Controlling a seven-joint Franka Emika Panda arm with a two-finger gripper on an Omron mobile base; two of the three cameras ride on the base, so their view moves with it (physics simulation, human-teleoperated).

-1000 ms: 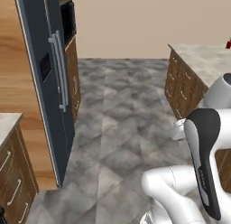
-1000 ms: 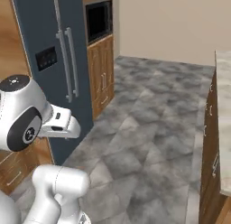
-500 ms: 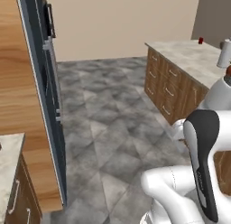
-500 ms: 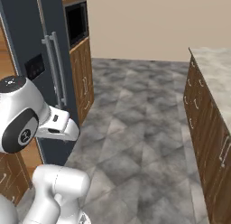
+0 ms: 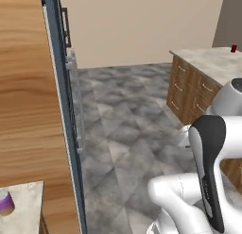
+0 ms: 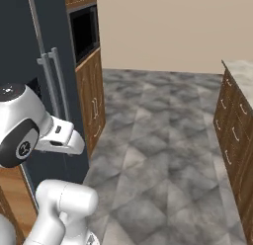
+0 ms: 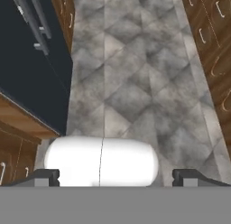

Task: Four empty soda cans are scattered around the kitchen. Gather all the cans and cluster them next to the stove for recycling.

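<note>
A purple soda can (image 5: 5,202) with a silvery top stands upright on a pale counter corner (image 5: 26,216) at the lower left of the left base view. Far off, a small red soda can (image 5: 233,48) stands on the stone-topped counter (image 5: 208,61) at the right. My gripper (image 7: 116,177) is open, its two dark fingertips (image 7: 45,175) wide apart with nothing held between them, and it points down at the grey tiled floor (image 7: 135,92). The stove is out of view.
A tall dark fridge (image 6: 44,76) with long handles and a wood cabinet holding a built-in microwave (image 6: 84,34) line the left. Wooden drawer fronts (image 6: 232,135) line the right. Open grey floor (image 5: 127,115) runs between them to a beige wall.
The whole picture has shifted, so the base has moved and turned. The fridge now stands closer at the left, and the purple can has come into view. The gripper stays open.
</note>
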